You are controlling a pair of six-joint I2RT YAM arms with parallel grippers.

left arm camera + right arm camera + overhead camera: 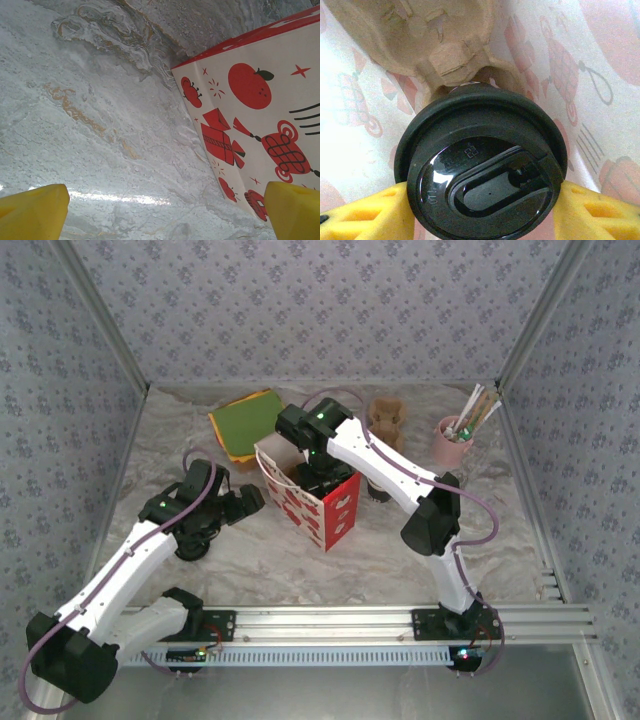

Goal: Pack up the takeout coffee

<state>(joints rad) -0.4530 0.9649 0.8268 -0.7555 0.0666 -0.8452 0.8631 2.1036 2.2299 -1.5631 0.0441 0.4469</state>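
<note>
Pinching the takeout coffee [480,170] by its black lid between 2 yellow fingers [365,215], the right gripper [482,217] reaches down inside the paper bag [605,65]; the cup's long axis runs straight away from the claw, lid toward it; the pulp carrier [420,40] lies just beyond, deeper in the bag, so a straight descent looks right; the left gripper [165,215], spread wide, hovers outside beside the bag's printed wall.
</note>
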